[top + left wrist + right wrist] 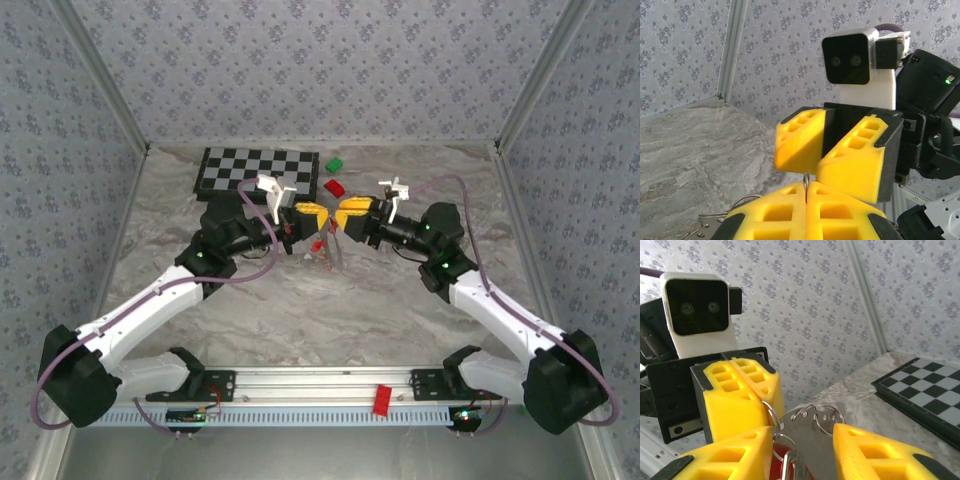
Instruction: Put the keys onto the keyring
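1. Evidently the two arms meet nose to nose above the middle of the worktop (330, 300), so the work is done in the air between them and not on the surface.
2. The left hand (806, 195) has its yellow fingers pressed together on a thin sliver of metal. From the right wrist view this looks like a wire loop of the keyring (771, 412), though it is too fine to rule out a key's shaft.
3. My reading is that this pinch acts as a vice: it holds the loop steady and lifted, and the rest of the bunch hangs free below.
4. A flat metal plate (807, 426) with small holes dangles from the rings, and the red head of one of the keys (781, 460) shows just under it.
5. The right hand (802, 435) is spread, one finger on each side of the hanging bunch and gripping nothing. It looks placed to close on a key or on the ring's free end.
6. The chessboard (258, 170) lies well behind, out of the way.
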You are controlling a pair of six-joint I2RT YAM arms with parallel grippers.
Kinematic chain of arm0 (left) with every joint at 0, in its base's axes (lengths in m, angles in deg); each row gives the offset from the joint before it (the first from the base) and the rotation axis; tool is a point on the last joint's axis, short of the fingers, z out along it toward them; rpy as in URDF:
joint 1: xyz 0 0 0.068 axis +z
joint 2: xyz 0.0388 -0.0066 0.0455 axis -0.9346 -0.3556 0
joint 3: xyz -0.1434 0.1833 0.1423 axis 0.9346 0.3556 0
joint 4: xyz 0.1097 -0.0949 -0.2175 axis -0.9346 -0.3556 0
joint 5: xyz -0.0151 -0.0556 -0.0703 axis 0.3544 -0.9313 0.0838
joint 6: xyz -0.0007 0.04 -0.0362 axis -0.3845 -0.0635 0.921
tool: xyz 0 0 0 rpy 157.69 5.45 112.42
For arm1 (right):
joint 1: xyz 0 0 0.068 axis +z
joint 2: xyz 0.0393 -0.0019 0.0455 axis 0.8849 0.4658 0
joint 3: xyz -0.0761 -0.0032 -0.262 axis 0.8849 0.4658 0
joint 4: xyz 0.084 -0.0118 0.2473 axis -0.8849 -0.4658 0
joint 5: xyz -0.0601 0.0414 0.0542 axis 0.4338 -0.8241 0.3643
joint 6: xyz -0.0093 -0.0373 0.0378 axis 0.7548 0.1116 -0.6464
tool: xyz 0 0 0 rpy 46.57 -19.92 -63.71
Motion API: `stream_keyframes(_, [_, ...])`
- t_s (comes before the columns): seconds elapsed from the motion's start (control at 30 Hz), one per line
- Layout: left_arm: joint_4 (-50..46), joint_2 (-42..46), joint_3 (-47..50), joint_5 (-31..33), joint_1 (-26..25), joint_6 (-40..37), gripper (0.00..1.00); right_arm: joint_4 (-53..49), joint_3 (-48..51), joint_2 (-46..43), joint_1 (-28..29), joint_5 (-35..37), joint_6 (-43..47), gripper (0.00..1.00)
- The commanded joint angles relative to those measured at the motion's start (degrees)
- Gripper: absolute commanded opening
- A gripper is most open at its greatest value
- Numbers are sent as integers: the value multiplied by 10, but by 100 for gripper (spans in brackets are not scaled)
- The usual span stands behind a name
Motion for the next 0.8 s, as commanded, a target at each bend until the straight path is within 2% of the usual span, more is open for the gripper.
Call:
stream_keyframes(0.0, [37,8,-7,-18,2,8,0,77,-22,22,-4,-48,-58,37])
stream_keyframes(0.37, [38,7,-8,-16,2,7,0,102,-23,43,-3,-81,-79,31])
stream_keyframes(0.53, [39,6,-10,-16,3,10,0,101,-26,50,-2,-88,-79,22])
stream_keyframes(0.7, [38,5,-12,-18,2,11,0,103,-26,55,-1,-90,-76,21])
stream_keyframes(0.77, [38,5,-12,-18,2,12,0,104,-28,58,0,-92,-76,18])
